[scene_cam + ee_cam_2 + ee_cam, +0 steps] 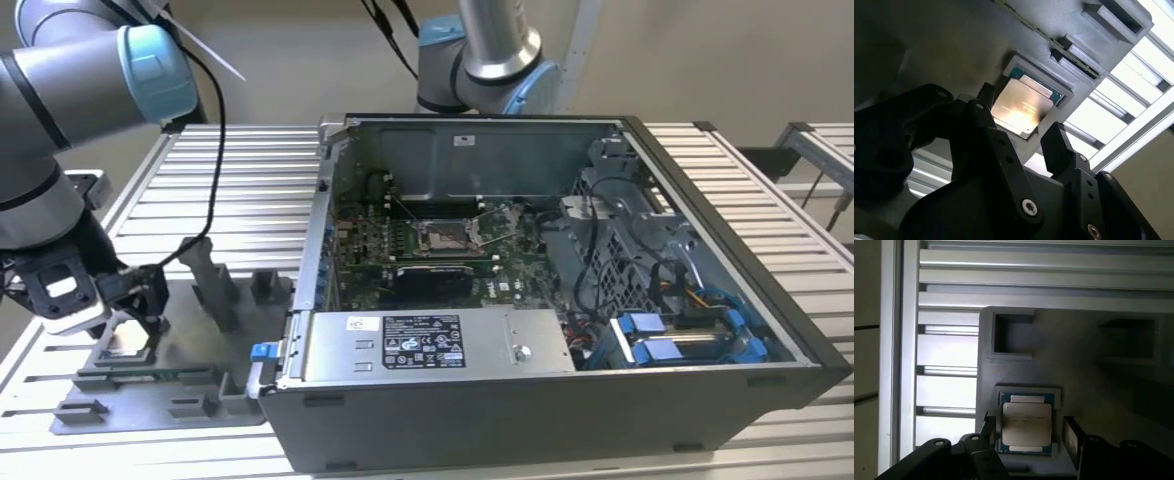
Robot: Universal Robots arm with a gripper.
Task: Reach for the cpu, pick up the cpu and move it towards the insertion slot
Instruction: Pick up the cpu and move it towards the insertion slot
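Black two-finger gripper (1021, 116) released, jaws straddling the silvery square cpu (1026, 422) seated in the grey plastic tray (1094, 375). Keep your fingers level and centred on the chip edges.

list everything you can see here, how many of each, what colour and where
chip: one, silvery, lying in a square recess of the tray
tray: one, grey, with posts and blocks, on the table at the exterior view's left
computer case: one, dark grey, open, middle of the table
socket: one, silver frame with a dark centre, on the green board inside the case
power unit: one, silver, inside the case beside the board
table: one, white slatted metal, under everything
other arm: one, silver and blue, behind the case
arm: one, silver and blue, over the tray
tool: one, black, open, a finger on each side of the chip
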